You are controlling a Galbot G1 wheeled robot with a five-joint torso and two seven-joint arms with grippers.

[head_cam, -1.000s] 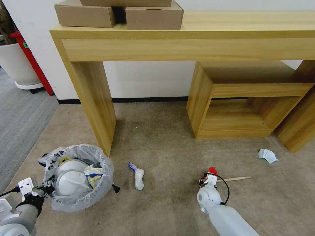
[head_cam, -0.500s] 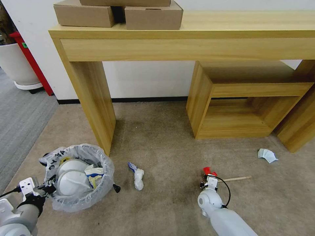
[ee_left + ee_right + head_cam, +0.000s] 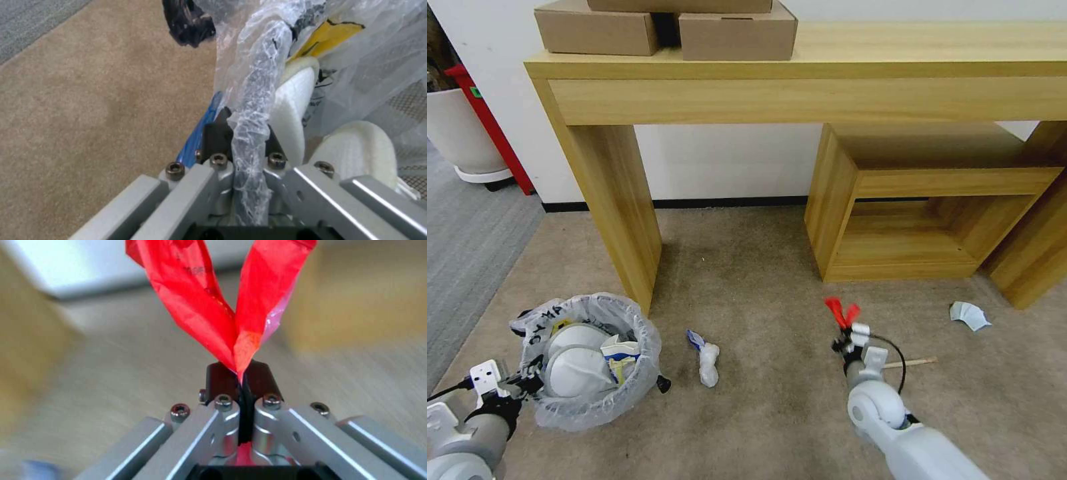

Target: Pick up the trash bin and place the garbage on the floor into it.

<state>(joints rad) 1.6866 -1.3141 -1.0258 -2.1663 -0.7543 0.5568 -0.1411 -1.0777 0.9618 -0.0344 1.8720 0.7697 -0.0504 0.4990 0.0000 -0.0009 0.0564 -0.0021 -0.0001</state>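
We are clamping the trash bin (image 3: 590,363) rim in our left gripper (image 3: 242,133) to steady it, while our right gripper (image 3: 240,373) is pinching a red wrapper (image 3: 840,311) for disposal.

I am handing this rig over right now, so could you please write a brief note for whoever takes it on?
Left gripper: shut on the trash bin rim.
Right gripper: shut on a red wrapper, above the floor.
Done: two white slippers and a carton are binned.
Left: white wad, wooden stick, pale blue mask.
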